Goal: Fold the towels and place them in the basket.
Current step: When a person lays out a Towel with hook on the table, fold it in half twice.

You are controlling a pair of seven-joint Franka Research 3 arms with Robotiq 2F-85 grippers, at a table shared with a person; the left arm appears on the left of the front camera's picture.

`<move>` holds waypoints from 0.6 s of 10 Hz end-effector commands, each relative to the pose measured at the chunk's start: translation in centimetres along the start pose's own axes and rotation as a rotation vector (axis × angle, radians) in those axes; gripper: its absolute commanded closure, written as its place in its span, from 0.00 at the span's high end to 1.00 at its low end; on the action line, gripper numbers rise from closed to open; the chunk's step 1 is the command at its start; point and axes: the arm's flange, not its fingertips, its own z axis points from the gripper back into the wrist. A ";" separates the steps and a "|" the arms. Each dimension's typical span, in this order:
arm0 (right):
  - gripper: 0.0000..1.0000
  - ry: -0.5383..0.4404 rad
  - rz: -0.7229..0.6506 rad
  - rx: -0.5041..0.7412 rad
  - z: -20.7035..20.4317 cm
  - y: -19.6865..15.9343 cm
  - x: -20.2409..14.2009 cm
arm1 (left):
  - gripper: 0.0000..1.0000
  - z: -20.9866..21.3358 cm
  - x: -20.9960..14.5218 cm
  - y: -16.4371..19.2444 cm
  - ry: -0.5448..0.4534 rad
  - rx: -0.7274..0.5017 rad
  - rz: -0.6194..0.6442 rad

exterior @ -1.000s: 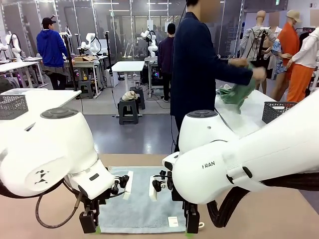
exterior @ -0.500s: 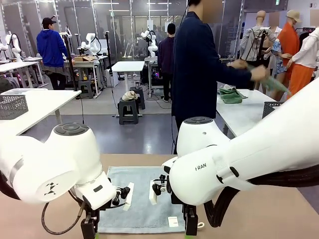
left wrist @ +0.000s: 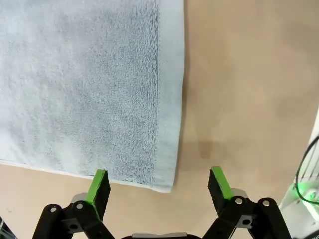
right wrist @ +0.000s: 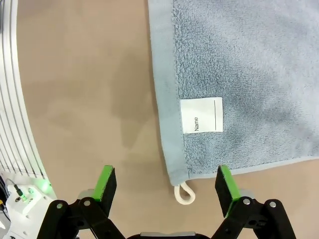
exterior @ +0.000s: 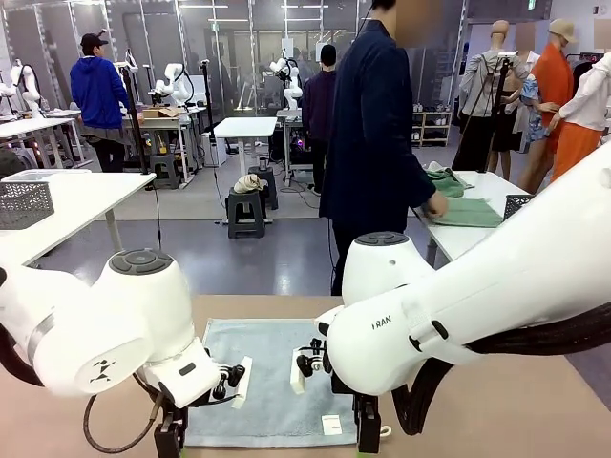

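Blue towel [right wrist: 249,69], white label [right wrist: 201,115] (reads "Name"), corner loop [right wrist: 183,192]

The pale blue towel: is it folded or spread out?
Spread out. The pale blue towel lies flat in one layer on the table; both wrist views show single edges, with label and corner loop uncovered.

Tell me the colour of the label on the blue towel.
White label on the pale blue towel; right wrist view shows it best.

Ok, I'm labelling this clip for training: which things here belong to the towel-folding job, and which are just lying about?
Job in hand:
blue towel
green towel
dark basket

Lying about:
pale grey basket
beige bundle
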 end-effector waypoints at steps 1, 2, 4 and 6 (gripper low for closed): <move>1.00 0.000 0.016 -0.005 -0.4 -0.7 0.4 | 1.00 -1.1 -1.1 -1.1 -0.008 0.011 0.007; 1.00 0.004 0.015 0.004 -0.7 -0.9 0.4 | 1.00 -1.3 -1.3 -0.9 -0.005 0.003 0.008; 1.00 0.021 0.015 -0.001 -1.3 -1.2 0.6 | 1.00 -1.6 -1.5 -0.6 0.000 -0.003 0.001; 1.00 0.027 0.031 -0.009 -1.7 -1.4 0.6 | 1.00 -1.8 -1.7 -0.5 0.000 -0.009 -0.001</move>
